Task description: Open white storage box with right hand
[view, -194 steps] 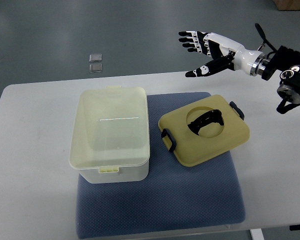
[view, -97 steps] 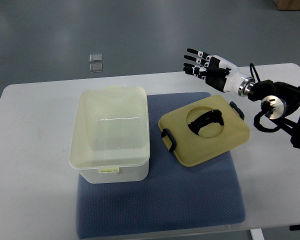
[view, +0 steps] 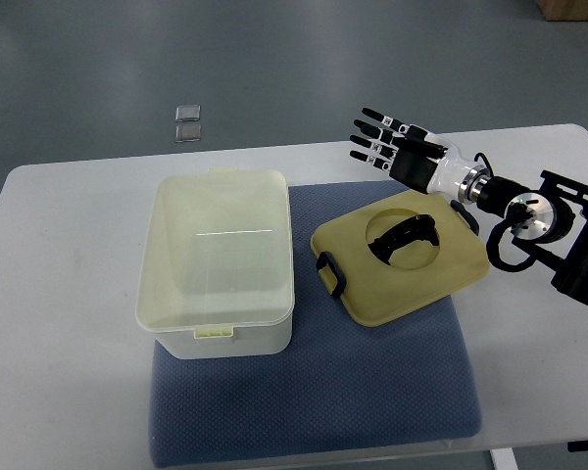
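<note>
The white storage box (view: 217, 262) stands open on the blue mat (view: 314, 392) at the desk's (view: 59, 294) middle, toward 9 o'clock of the mat. Its yellowish lid (view: 402, 257) lies flat on the mat just beside the box at 3 o'clock, black handle up. The right hand (view: 397, 152) hovers at 12 o'clock of the lid, apart from it, fingers (view: 370, 137) spread and holding nothing, pointing toward 10 o'clock.

White storage box (view: 217, 259) open on blue mat (view: 314, 411); lid (view: 402, 255) beside it; right hand (view: 397, 150) w/ fingers (view: 370, 134) spread above lid.
</note>
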{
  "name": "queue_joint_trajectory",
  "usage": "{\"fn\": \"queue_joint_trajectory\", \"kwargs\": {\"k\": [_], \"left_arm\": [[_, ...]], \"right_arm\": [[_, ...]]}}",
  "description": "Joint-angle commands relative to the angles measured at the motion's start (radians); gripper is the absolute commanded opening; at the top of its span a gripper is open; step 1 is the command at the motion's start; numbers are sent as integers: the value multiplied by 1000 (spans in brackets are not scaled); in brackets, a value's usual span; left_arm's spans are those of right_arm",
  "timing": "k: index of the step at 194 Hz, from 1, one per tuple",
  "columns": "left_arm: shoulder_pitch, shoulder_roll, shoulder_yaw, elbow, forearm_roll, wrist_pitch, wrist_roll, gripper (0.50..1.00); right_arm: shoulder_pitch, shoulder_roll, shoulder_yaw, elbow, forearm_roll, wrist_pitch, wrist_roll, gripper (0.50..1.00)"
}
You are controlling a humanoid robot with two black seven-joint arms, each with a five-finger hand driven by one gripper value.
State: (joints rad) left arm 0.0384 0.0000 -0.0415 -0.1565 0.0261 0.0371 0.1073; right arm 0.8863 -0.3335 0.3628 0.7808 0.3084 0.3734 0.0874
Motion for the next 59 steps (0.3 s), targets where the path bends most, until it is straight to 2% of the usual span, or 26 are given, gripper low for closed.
{"fn": "queue_joint_trajectory", "kwargs": {"k": [1,59], "left_arm": [[0,0,0,0,0,0,-1,1000],[0,0,0,0,0,0,0,1000]], "right_arm": [[-4,4,1,0,-3,1,2,932],[-6,2,1,-3,-6,2,2,932]]}}
